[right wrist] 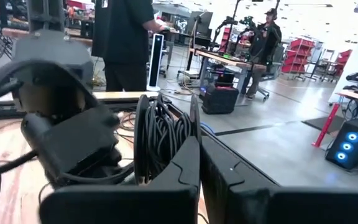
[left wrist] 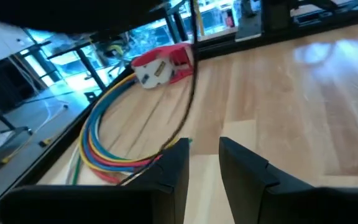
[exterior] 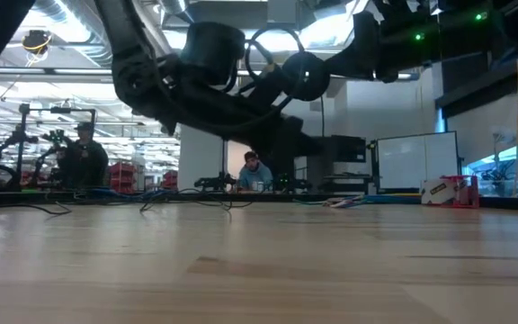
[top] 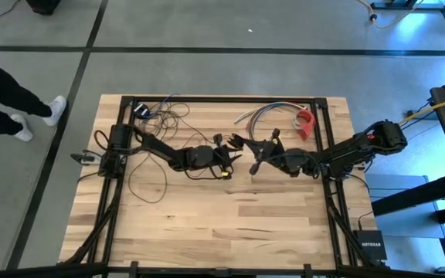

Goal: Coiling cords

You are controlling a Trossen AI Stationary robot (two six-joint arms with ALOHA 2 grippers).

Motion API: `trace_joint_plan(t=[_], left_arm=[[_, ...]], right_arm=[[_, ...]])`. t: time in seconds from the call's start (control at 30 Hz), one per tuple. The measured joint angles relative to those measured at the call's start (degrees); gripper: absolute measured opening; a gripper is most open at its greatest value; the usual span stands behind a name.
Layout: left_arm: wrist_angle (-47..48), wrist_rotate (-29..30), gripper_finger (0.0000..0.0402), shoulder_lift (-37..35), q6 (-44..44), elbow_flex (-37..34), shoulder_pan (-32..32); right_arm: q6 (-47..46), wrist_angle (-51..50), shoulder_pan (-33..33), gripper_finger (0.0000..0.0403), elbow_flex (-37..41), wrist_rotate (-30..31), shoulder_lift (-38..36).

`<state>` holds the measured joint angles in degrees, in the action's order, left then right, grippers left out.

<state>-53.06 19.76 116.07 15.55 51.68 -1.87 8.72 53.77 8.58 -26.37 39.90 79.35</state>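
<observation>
Both arms meet above the middle of the tabletop (top: 230, 224), toward its far half. The right tool (right wrist: 199, 163) has its fingers pressed together on a bundle of the cords (right wrist: 161, 134), the gathered loops hanging beside its fingers. The left tool (left wrist: 204, 163) faces it just to the left, jaws parted by a narrow gap; a single dark strand arcs past its fingertip, but whether that strand is actually pinched I cannot tell. The rest of the cords trail as loose loops over the far-left corner, near the left arm's base. Judged step: feeding another loop onto the held bundle. To do it well, the right tool should keep a steady clamp while the left draws slack from the left in even turns, avoiding snags on the arm base. Obstacles: a fan of multicoloured wires (left wrist: 114, 134) and a red-and-white object (left wrist: 163, 62) lie on the far side, close to the right tool; keep sweeps clear of them. The near half of the tabletop looks open for movement. A person (top: 6, 96) stands on the floor off the far-left edge.
</observation>
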Motion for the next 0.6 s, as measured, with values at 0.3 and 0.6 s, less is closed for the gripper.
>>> trace_joint_plan(t=[0.3, 0.6], left_arm=[[-0.2, -0.6, 0.0081, -0.4, -1.7, 0.5, -2.4], [-2.2, -7.4, 0.0081, -0.4, -0.3, 0.5, -1.9]], right_arm=[[0.3, 0.2, 0.0, 0.0004, 0.0, -1.2, 0.0], [0.5, 1.1, 0.0, 0.0004, 0.0, -1.5, 0.0]])
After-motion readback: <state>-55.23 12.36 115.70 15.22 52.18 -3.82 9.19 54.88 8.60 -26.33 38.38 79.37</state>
